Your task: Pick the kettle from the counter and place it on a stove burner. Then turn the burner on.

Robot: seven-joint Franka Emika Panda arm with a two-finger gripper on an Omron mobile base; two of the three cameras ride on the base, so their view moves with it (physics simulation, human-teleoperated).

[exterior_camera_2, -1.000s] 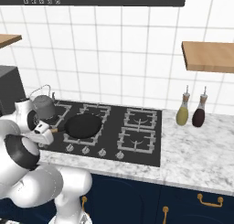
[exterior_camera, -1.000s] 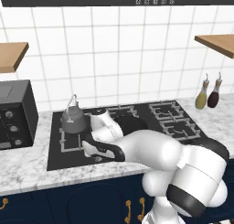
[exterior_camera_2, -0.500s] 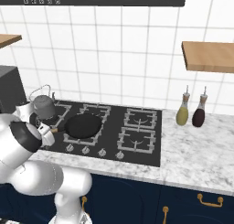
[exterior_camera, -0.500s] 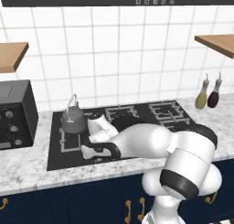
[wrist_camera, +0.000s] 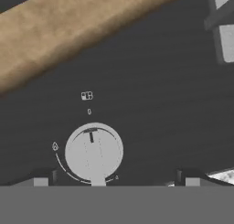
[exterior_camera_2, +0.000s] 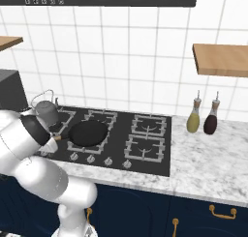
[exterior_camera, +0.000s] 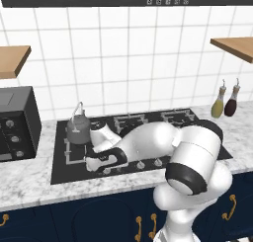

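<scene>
Claw [wrist_camera: 113, 182] wide open, empty, over stove knob [wrist_camera: 93, 151]; kettle [exterior_camera: 78, 129] on burner.

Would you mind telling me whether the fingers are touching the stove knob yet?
Apart. In the hand view the fingers stand wide on either side of the round grey knob, with bare black cooktop between each and the knob.

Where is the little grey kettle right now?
The kettle sits on the cooktop's back left burner, beside the black oven on the counter. In the right base view it stands just behind the black frying pan.
</scene>
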